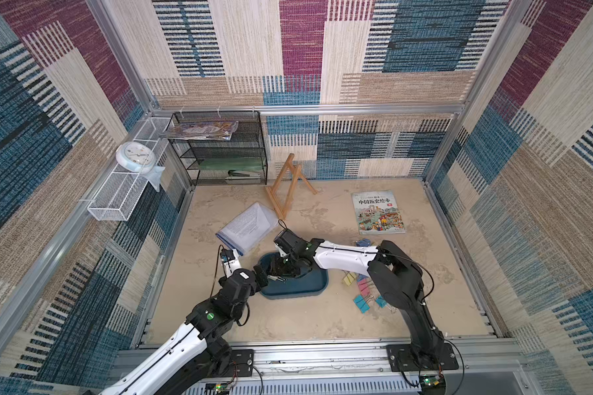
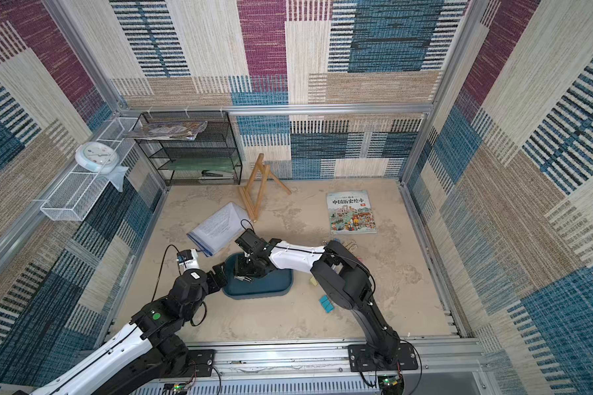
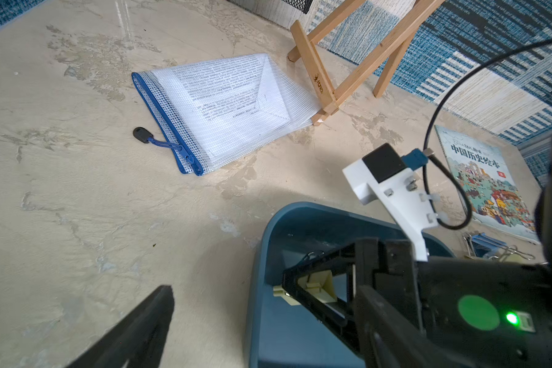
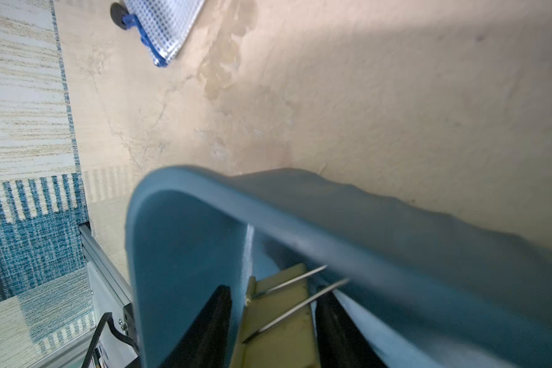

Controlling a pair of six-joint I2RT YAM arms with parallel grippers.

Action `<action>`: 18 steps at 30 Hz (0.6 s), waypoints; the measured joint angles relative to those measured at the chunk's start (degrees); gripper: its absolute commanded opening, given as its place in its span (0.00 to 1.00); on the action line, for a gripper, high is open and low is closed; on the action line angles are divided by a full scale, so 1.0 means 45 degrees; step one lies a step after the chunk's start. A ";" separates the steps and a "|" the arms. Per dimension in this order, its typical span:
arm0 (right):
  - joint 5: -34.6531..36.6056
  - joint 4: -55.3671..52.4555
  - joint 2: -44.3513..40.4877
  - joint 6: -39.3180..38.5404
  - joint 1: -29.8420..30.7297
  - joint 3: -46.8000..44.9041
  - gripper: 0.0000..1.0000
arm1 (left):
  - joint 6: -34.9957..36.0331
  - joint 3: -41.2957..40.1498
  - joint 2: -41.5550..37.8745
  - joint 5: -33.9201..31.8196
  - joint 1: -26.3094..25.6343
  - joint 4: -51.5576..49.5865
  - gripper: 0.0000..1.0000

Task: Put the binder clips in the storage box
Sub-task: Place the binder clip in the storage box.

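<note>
The dark teal storage box lies at the table's middle. My right gripper reaches down into its left end. A yellow binder clip sits between the jaws, silver handles pointing forward. There is a gap between one finger and the clip, so the jaws stand open. My left gripper is open wide at the box's left rim and holds nothing. Several loose binder clips, yellow, pink and blue, lie right of the box, partly hidden by the right arm.
More blue clips lie by a picture book at the back right. A mesh zip pouch and a wooden easel lie behind the box. A black mesh rack and a white wire basket stand at the back left.
</note>
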 measured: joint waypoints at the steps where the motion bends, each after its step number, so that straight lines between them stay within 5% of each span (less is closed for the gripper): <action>1: 0.0170 -0.0107 -0.0136 -0.0029 0.0000 0.0000 0.58 | -0.0005 0.0000 0.0000 0.0000 0.0005 0.0005 0.92; 6: 0.1185 -0.0223 -0.1773 -0.0238 0.0005 -0.0597 0.73 | 0.0000 0.0092 0.0097 0.0015 0.0000 -0.0019 0.92; 18: 0.4041 -0.0486 -0.6781 -0.1462 0.0024 -0.3521 0.81 | -0.0194 0.0146 0.0743 0.0510 0.0000 0.0291 0.92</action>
